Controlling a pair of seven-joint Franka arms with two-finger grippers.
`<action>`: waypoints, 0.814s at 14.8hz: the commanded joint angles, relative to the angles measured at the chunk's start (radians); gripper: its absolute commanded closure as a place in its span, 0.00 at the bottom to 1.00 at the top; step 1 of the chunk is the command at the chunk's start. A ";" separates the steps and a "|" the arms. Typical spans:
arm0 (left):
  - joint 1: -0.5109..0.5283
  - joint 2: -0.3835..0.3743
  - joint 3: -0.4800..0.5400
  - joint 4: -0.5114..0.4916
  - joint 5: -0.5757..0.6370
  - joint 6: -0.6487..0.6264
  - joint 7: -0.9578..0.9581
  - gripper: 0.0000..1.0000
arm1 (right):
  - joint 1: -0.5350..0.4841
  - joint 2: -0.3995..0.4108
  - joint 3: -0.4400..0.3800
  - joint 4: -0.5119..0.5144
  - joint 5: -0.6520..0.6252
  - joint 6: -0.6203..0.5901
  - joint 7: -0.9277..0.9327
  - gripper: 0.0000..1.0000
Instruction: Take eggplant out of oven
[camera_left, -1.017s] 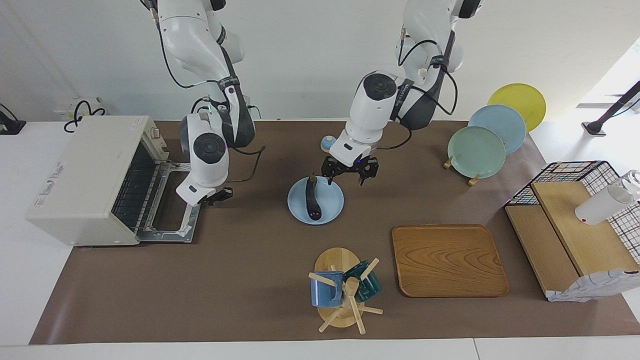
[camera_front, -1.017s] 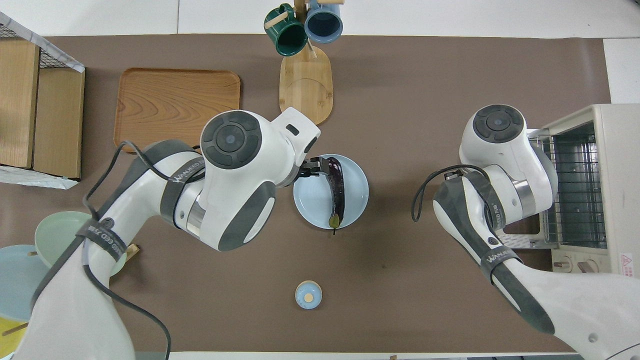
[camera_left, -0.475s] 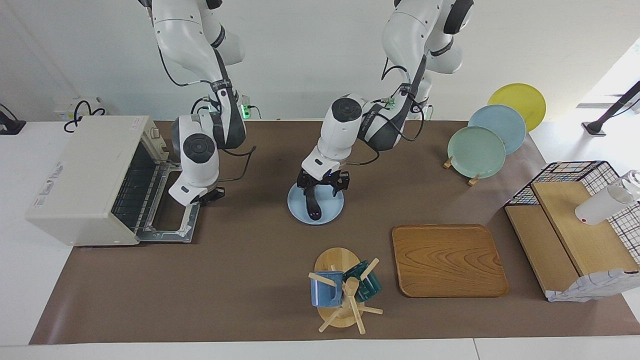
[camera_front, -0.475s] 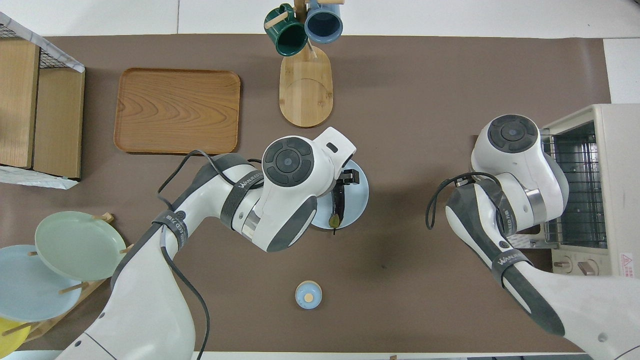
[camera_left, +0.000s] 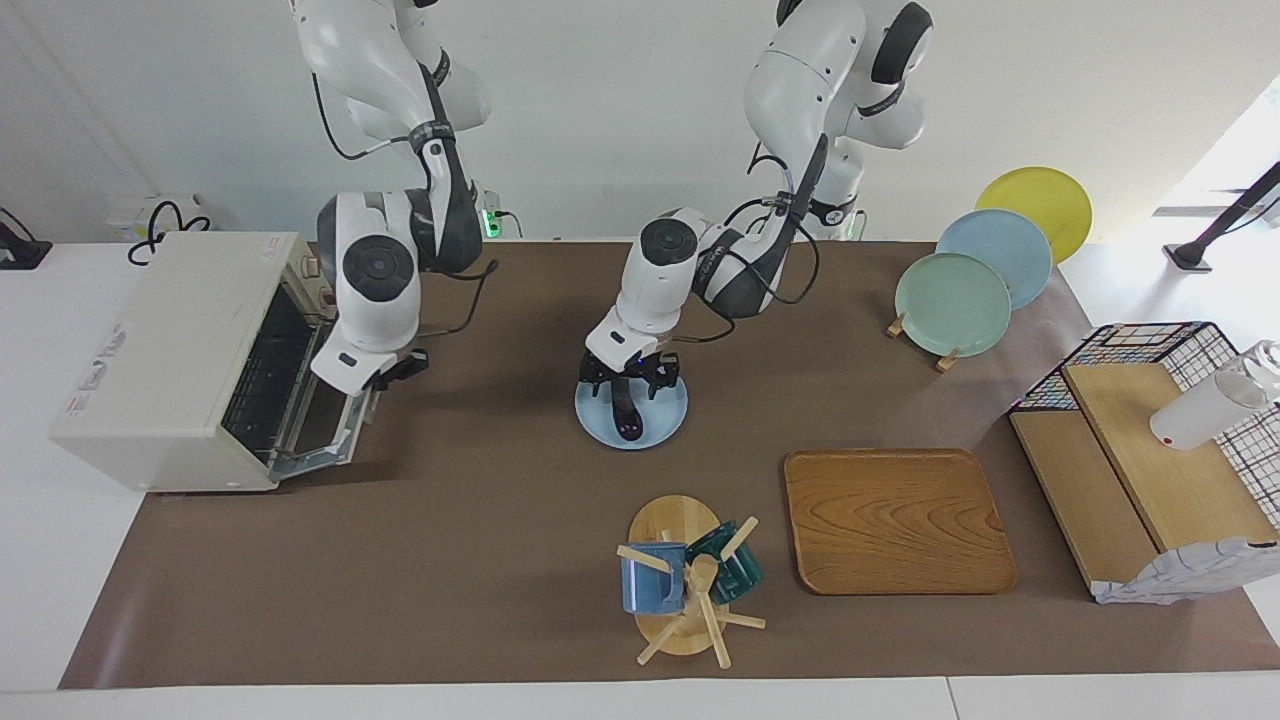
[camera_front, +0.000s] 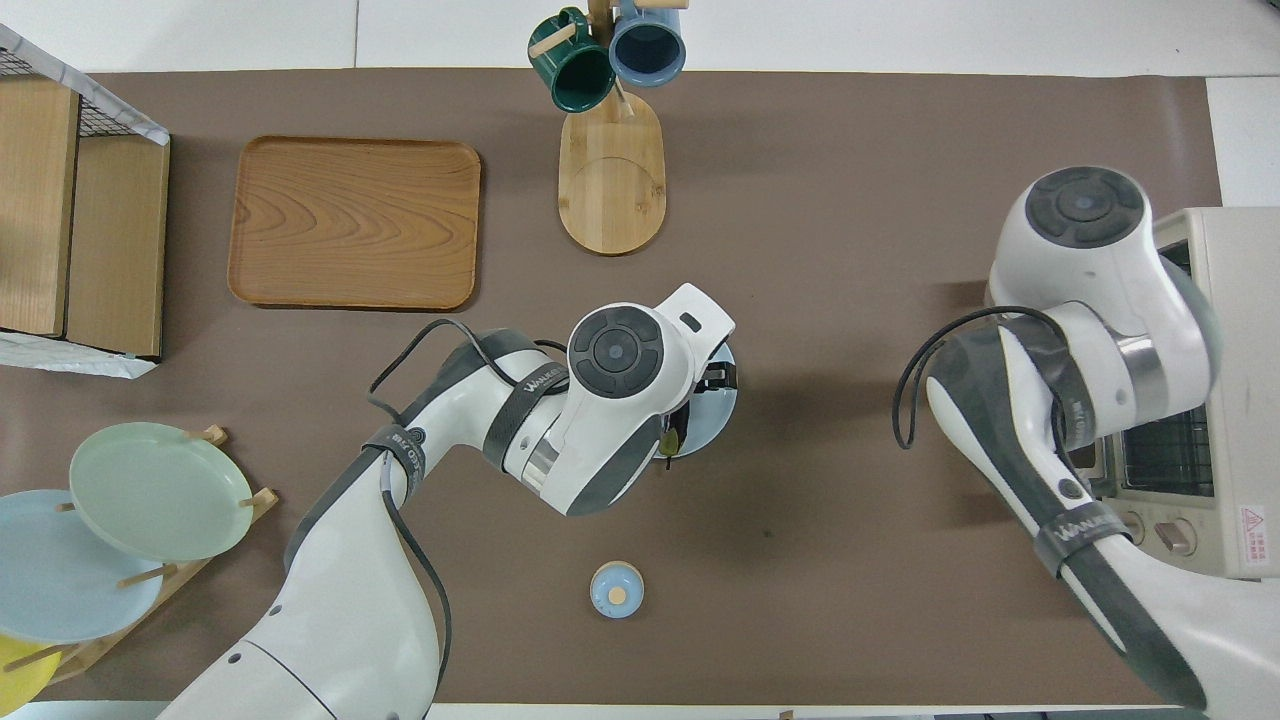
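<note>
Two changes in the last second. The oven (camera_left: 170, 360) door (camera_left: 330, 425), lying flat a second ago, is now raised to a half-shut slant, with the right claw (camera_left: 392, 370) closed at its top edge; fingertips are together, presumably on or against the bar handle, though the contact itself is hidden by the wrist. Meanwhile the left claw (camera_left: 630, 378) has swung in from beside the light blue plate (camera_left: 668, 415) and dropped down over the eggplant (camera_left: 626, 412), jaws spread wide and straddling its stem end; it isn't gripping anything yet as far as I can see. The eggplant lies on the plate mid-tabletop, well apart from the oven, fat end pointing away from the robots. In the overhead view the left wrist covers most of it, only the stem tip peeks out. My read: extraction itself is already done, since the eggplant is out of the oven and resting. What's left looks like cleanup: shut the door fully, and possibly re-seat or move the eggplant.
</note>
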 joint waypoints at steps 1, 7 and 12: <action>-0.024 -0.014 0.021 -0.047 -0.003 0.043 -0.014 0.00 | -0.094 -0.037 -0.012 0.020 -0.002 -0.024 -0.095 1.00; -0.023 -0.015 0.021 -0.045 -0.003 0.037 -0.020 0.39 | -0.148 -0.106 -0.012 0.071 0.088 -0.151 -0.142 1.00; 0.017 -0.012 0.022 -0.018 -0.003 0.031 -0.027 1.00 | -0.151 -0.132 -0.013 0.217 0.214 -0.289 -0.141 0.70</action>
